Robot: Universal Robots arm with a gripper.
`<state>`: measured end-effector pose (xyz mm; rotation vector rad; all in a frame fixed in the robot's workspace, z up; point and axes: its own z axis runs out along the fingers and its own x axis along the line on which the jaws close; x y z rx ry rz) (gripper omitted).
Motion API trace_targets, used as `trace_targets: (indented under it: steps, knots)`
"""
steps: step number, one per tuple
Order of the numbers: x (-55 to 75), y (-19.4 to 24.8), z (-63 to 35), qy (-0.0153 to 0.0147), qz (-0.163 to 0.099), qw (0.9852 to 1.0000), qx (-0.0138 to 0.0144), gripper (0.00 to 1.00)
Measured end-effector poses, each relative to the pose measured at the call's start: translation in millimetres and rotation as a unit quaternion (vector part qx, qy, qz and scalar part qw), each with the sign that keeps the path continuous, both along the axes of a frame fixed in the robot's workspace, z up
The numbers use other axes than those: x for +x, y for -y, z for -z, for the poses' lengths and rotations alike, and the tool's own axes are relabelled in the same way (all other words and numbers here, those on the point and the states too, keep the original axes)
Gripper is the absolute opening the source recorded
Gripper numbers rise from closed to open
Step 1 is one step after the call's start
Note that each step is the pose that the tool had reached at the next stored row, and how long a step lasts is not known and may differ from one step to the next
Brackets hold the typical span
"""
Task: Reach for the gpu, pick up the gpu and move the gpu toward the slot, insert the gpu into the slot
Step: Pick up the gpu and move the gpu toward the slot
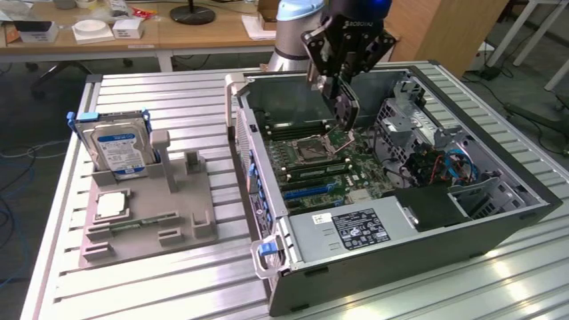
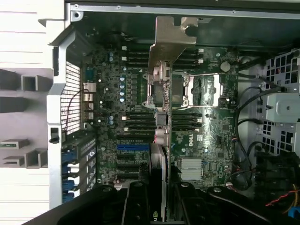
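Hovering inside the open dark-grey computer case [image 1: 427, 257], my black gripper [image 1: 342, 88] pinches the thin dark gpu card [image 1: 346, 112] upright above the green motherboard [image 1: 363, 163]. Through the wrist view, the gpu card [image 2: 158, 154] hangs edge-on beside the square metal processor socket [image 2: 197, 89].

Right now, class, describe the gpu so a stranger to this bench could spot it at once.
Find the open computer case on the slatted table. Above its green motherboard, the arm's tool grips a thin dark card on edge: the gpu. Unlike the parts fixed below, it hangs in the air, metal bracket at one end.
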<state>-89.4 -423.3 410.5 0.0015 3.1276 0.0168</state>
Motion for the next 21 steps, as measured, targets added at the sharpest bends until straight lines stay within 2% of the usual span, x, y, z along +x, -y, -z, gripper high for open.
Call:
trace_targets:
  steps: [21]
  knots:
    - [51.2,0.0,0.0,0.0,0.0,1.0,0.0,0.27]
